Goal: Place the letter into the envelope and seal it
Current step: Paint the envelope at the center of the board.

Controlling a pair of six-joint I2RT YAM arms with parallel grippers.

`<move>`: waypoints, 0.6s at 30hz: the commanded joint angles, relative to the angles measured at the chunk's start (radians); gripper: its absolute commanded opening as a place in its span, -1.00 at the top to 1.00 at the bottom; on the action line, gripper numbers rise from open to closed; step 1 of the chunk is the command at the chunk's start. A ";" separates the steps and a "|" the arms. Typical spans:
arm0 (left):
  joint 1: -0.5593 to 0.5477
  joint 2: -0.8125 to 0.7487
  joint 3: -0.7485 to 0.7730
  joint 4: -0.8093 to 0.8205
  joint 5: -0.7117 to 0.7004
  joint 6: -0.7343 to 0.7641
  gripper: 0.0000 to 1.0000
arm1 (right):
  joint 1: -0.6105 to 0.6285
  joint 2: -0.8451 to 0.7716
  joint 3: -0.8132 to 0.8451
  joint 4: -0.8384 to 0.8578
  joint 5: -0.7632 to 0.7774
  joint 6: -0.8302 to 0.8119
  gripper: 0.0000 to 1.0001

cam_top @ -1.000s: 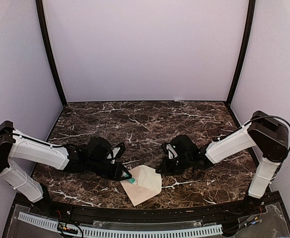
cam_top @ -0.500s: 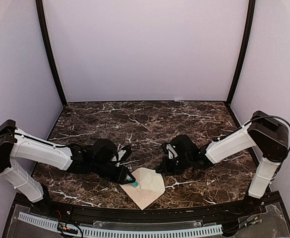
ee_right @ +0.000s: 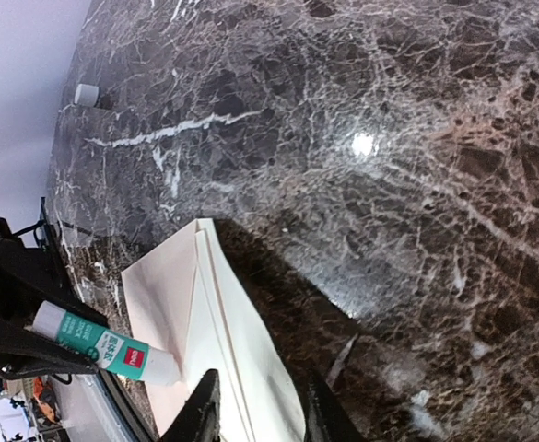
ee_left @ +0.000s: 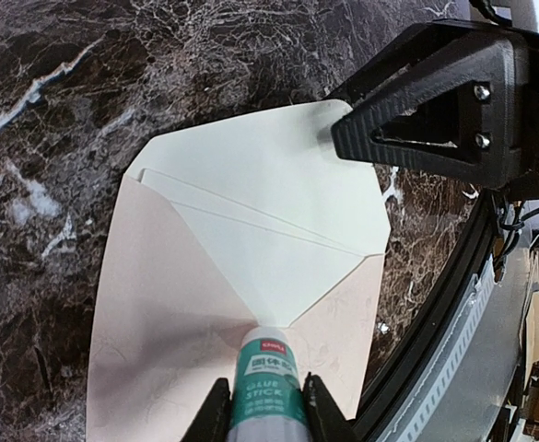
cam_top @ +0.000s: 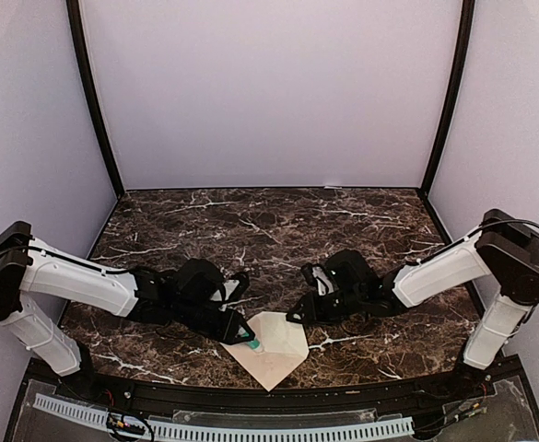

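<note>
The cream envelope [cam_top: 274, 350] lies flat near the table's front edge, its flap [ee_left: 278, 249] spread open away from the body [ee_left: 168, 331]. My left gripper [ee_left: 264, 410] is shut on a green-and-white glue stick [ee_left: 264, 373]. The stick's white tip touches the body right at the bottom point of the V-shaped opening. My right gripper [ee_right: 260, 405] sits at the envelope's far right corner. Its jaws are apart, with the flap's edge [ee_right: 251, 368] lying between them. The letter is hidden, and only thin layered edges show along the fold.
A small white cap [ee_right: 86, 93] stands on the marble further back. The black raised rim [cam_top: 269, 394] runs just in front of the envelope. Both arms lie low over the table, close together, with lilac walls around.
The right jaws have gone from shut to apart. The left gripper has pushed right with the glue stick. The envelope has shifted and turned slightly to the right.
</note>
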 commanded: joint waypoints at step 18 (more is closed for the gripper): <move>-0.064 -0.010 0.038 -0.077 -0.083 0.074 1.00 | 0.081 -0.017 -0.049 -0.016 0.088 0.006 1.00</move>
